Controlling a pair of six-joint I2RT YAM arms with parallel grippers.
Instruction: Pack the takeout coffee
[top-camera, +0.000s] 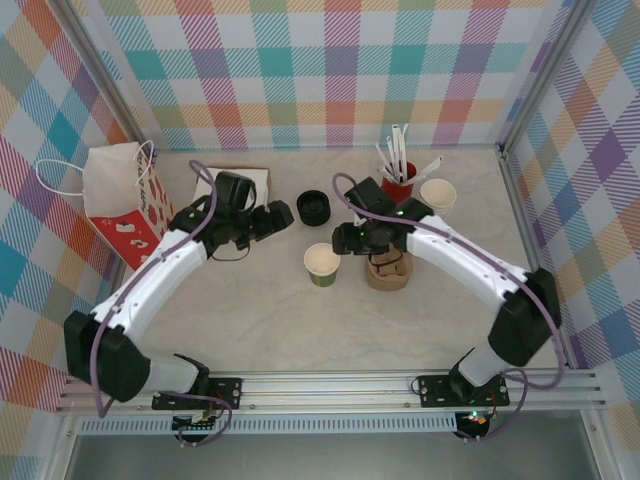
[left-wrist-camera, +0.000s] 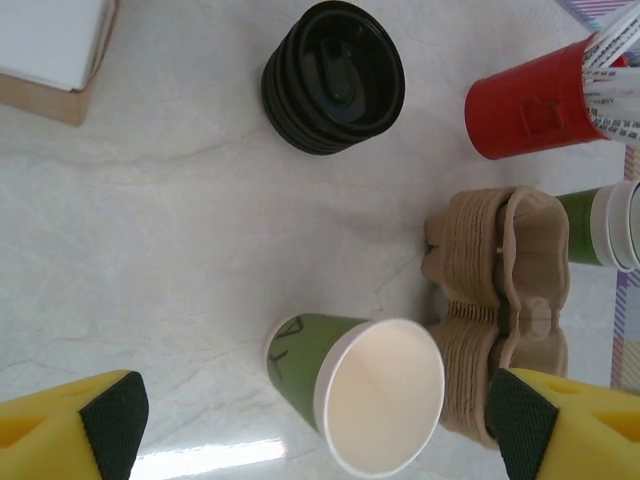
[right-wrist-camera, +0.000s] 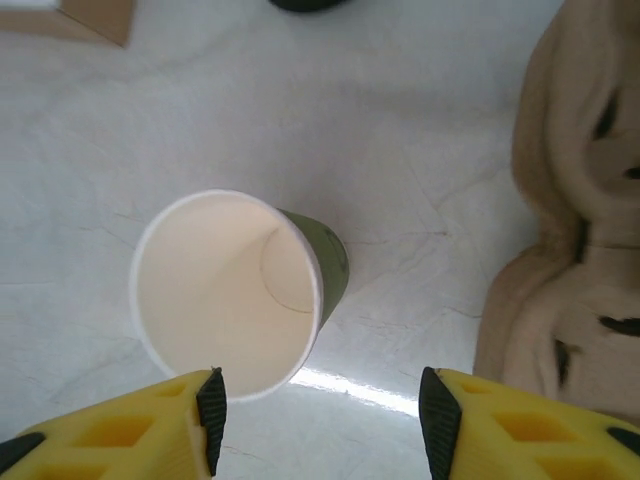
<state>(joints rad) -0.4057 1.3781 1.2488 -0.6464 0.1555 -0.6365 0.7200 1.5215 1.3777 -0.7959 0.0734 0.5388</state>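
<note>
The stack of pulp cup holders, just right of the lidless olive-green cup, is partly hidden by the right gripper. The right gripper is parted and empty. One of its fingers is beside the cup's rim, and I cannot tell whether it touches. The left gripper, beyond and left of the cup, gapes wide and holds nothing. The cup stands upright on a pale marbled table with plaid walls around it.

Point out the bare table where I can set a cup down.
Widest: the near table, in front of the open cup. Also the strip behind the lids. Crowded around the cardboard carriers and red cup.
</note>
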